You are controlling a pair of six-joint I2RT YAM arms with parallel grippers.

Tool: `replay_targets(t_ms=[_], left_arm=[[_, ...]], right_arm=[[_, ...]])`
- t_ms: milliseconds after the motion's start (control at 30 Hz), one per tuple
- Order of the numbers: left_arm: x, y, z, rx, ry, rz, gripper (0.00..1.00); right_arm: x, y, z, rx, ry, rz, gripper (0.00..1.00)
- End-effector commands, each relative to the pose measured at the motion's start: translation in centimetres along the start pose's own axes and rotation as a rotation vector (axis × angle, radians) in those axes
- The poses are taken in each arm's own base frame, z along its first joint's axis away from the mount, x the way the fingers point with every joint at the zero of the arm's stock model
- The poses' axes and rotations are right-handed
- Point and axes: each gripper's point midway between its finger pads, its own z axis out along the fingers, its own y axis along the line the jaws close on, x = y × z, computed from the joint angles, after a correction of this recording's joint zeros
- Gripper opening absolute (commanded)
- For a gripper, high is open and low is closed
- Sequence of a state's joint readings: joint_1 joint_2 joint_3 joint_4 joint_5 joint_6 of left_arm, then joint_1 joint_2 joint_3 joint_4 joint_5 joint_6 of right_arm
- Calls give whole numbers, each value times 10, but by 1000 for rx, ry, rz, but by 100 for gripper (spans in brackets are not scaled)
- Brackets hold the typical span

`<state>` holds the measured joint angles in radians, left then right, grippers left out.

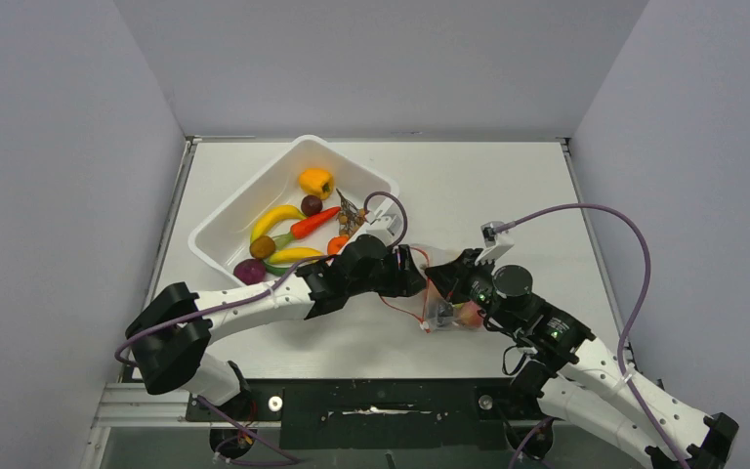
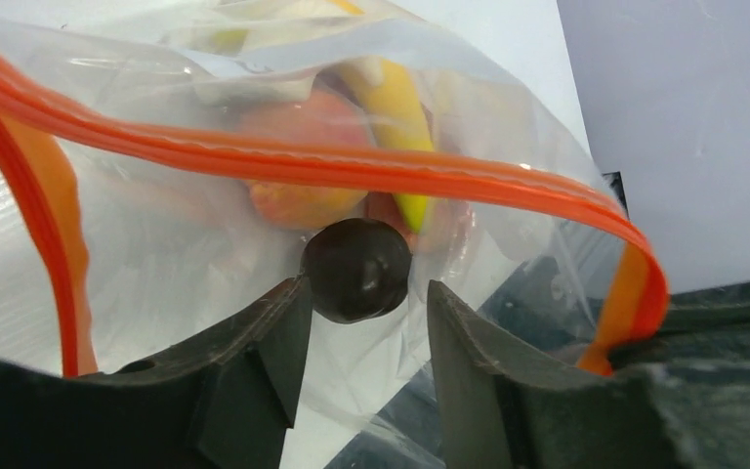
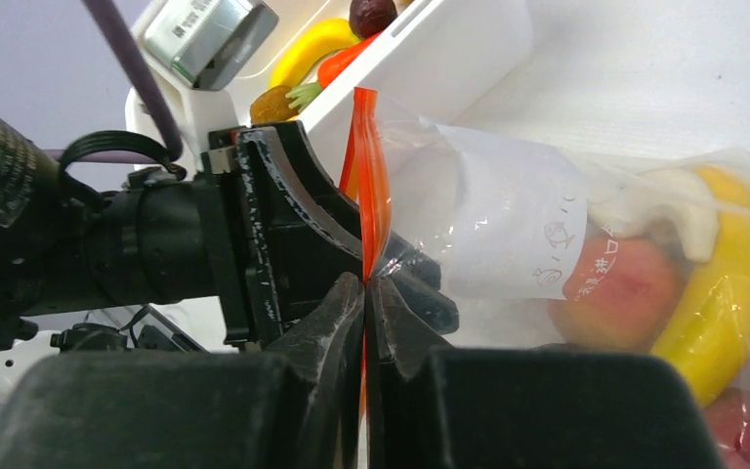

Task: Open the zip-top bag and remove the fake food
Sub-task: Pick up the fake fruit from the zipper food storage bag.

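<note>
The zip-top bag lies at the table's middle, its mouth spread into an orange-red zip loop. My left gripper reaches into that mouth and its part-open fingertips point at a dark purple plum. Behind the plum, still in the bag, sit a peach and a yellow banana. My right gripper is shut on the zip strip and holds that edge upright. Through the plastic the right wrist view shows the peach and the banana.
A white tub stands at the back left, just behind the left arm. It holds a banana, an orange pepper, a carrot-like piece and other toy food. Grey walls enclose the table on three sides.
</note>
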<state>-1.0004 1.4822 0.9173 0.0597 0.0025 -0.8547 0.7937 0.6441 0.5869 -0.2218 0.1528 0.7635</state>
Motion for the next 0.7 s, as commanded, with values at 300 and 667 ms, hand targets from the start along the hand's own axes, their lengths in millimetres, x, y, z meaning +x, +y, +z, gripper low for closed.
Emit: replay_targets(t_ms=[300, 667], left_arm=[[20, 13, 15, 9, -30, -43, 53], [32, -1, -1, 188, -91, -88, 62]], right_arm=[[-31, -20, -20, 151, -77, -89, 34], [27, -103, -37, 520, 108, 65, 31]])
